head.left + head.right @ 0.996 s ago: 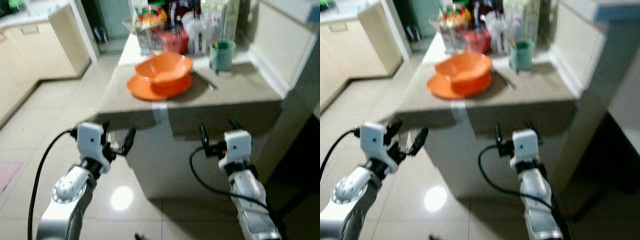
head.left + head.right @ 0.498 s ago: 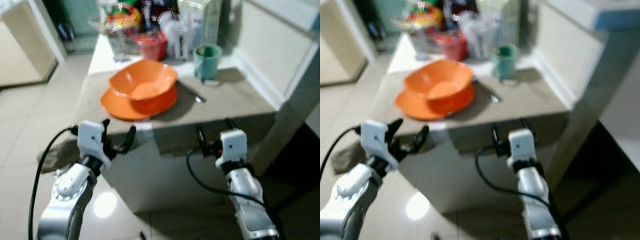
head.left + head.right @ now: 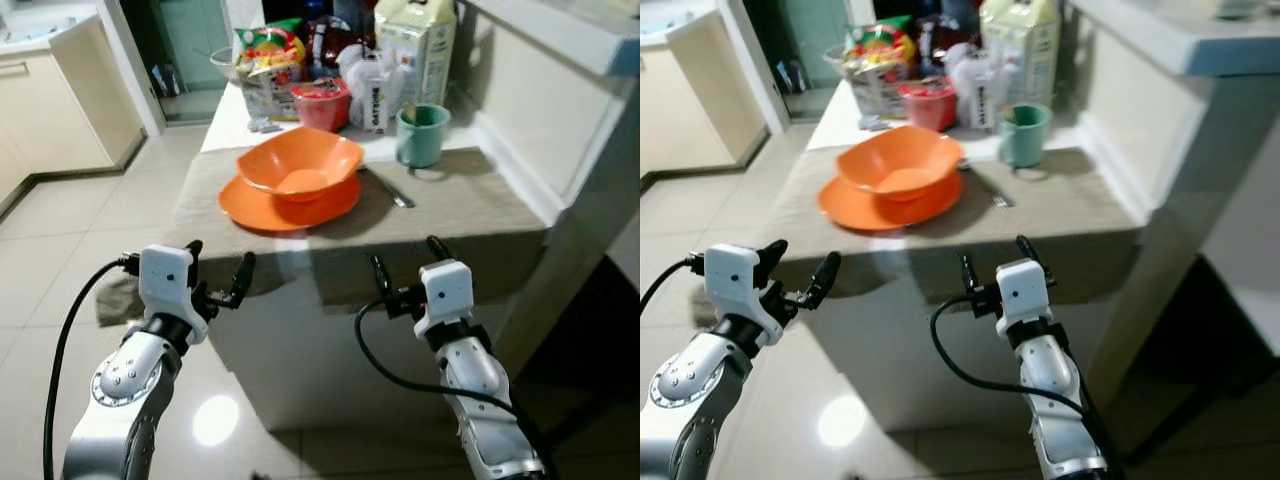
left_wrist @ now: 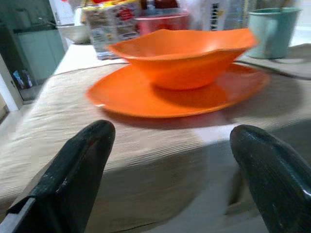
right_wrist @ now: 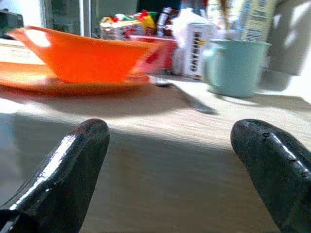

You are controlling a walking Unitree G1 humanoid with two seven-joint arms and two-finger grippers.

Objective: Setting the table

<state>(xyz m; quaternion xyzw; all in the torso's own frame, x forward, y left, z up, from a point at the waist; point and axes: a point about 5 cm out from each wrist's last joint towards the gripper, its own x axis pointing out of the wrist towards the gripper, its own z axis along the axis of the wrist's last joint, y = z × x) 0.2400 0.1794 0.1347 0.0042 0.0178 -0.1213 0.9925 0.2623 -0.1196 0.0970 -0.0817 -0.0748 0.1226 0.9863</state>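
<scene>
Both pincers — left pincer (image 3: 218, 282), right pincer (image 3: 406, 264) — spread wide, near table (image 3: 470, 205) edge.

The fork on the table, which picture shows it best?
The left eye view shows the fork best: you see its handle from above, lying between the orange plate and the green cup. The right eye view shows the same. The right wrist view sees it low and blurry. The left wrist view barely shows it.
</scene>
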